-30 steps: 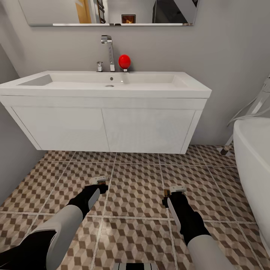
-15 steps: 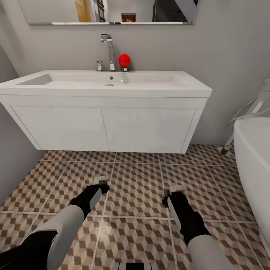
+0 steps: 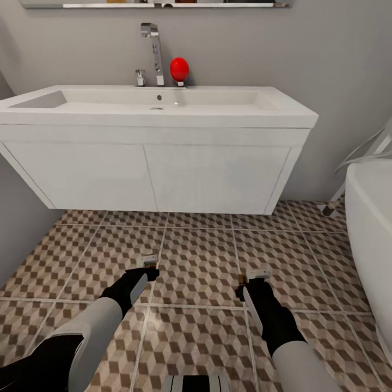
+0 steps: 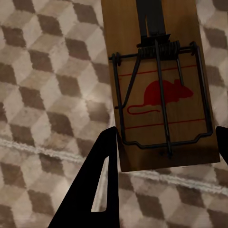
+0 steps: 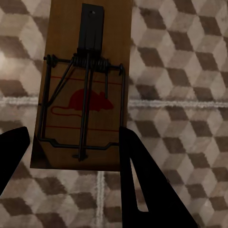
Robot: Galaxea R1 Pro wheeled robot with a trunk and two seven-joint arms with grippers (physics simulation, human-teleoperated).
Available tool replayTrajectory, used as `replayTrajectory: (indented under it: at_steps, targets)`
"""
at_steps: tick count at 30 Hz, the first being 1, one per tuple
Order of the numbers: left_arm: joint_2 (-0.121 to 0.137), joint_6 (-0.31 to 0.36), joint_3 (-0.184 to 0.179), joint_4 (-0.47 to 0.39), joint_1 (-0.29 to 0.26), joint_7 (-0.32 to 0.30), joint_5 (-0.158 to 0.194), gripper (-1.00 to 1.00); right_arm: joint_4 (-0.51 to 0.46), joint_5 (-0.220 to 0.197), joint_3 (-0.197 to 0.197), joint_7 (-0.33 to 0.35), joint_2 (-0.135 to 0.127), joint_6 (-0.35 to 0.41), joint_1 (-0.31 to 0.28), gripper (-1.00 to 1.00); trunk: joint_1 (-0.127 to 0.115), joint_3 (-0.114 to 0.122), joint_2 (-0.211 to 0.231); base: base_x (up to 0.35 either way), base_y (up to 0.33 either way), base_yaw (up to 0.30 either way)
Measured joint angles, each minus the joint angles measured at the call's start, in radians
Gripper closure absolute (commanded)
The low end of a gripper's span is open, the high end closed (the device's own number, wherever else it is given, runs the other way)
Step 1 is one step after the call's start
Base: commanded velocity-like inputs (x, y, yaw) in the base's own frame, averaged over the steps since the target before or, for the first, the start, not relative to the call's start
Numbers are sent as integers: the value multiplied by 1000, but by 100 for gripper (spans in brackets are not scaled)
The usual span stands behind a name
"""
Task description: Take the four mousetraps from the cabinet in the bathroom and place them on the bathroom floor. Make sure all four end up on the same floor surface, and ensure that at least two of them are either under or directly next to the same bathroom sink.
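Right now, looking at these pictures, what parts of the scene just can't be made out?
- Head view: the mousetraps are tiny at the left gripper and right gripper; no detail readable.
- Head view: the mirror is cut off by the top edge, the bathtub by the right edge.
- Left wrist view: the far end of the left mousetrap runs off the frame.
- Right wrist view: the right mousetrap likewise; whether either touches the bathroom floor is unclear.

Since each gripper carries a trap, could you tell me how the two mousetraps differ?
The left gripper's mousetrap appears brown and shaded; the right gripper's mousetrap looks much the same. In the head view, the left one sits nearer the bathroom sink. Both show a red mouse print and dark wire, held above the bathroom floor.
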Motion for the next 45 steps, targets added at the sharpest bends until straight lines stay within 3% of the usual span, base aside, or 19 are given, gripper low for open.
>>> replayTrajectory:
  at_steps: [7,12,29,32,35,45]
  targets:
    - [1,0,0,-1,0,0,-1,100,0,0,0,0,0,0,0,100,3,-27,-2,0,0,0]
    - [1,-2,0,-2,0,0,0,100,-4,0,0,0,1,0,0,100,3,-27,-2,0,0,0]
    - [0,1,-2,-1,0,1,-3,100,-14,3,1,-8,2,-29,0,100,11,-93,-6,0,0,0]
    - [0,1,-20,1,0,1,-4,100,-16,3,2,-10,3,-37,0,100,11,-97,-6,0,0,0]
    - [0,1,-63,2,0,-1,-3,100,-21,3,2,-8,4,-38,0,100,11,-97,-6,0,0,0]
    - [0,2,-86,-1,0,-4,1,100,-26,3,2,-8,5,-39,0,100,11,-97,-6,0,0,0]
